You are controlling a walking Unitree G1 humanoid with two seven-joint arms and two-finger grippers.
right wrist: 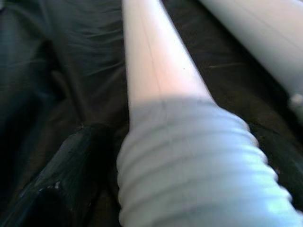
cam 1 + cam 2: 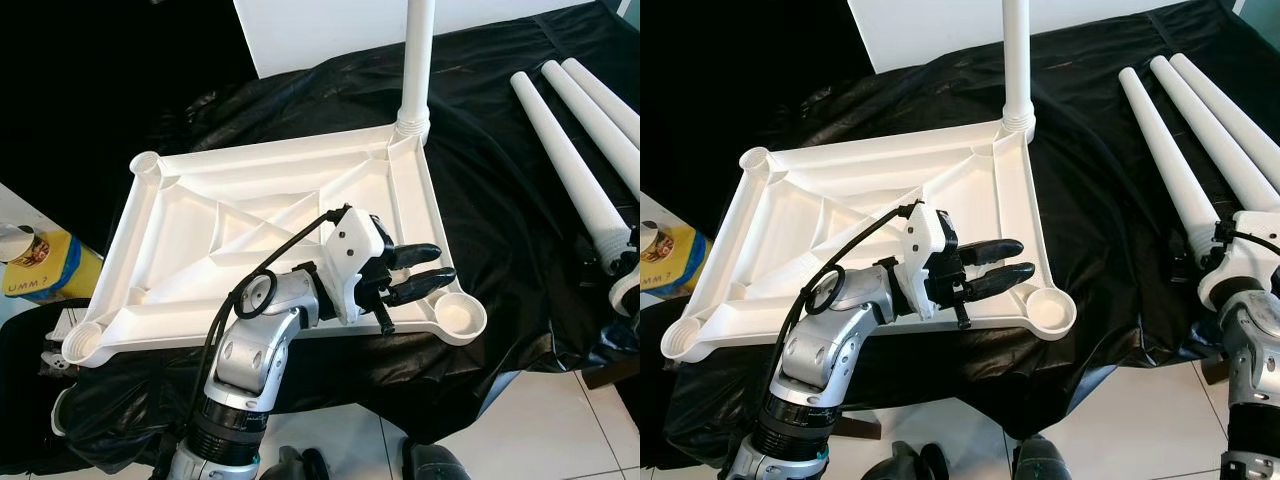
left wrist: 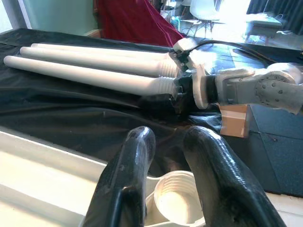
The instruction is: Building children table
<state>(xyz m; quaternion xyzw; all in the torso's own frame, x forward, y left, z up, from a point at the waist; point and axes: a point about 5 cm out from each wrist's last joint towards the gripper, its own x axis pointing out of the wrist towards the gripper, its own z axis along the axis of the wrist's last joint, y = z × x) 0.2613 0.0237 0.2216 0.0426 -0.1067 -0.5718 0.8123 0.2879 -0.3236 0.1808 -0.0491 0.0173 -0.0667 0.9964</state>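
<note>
Upside-down white table top (image 2: 250, 215) on black cloth (image 2: 500, 200), with 1 leg (image 2: 418, 60) already standing in the far right corner socket. 3 sockets not yet filled, among them the near right socket (image 2: 458, 316). 3 loose legs (image 2: 1185, 160) lying side by side on the cloth, to the right of the top. Left gripper (image 2: 425, 272) over the top's near right edge, fingers slightly spread, empty. Right gripper (image 2: 1215, 255) open around the threaded end of the nearest loose leg. Roughly a quarter done.

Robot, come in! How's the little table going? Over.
Left gripper open, over tabletop near empty corner socket. Right gripper around threaded end of loose leg. One leg already in. Nothing blocking.
</note>
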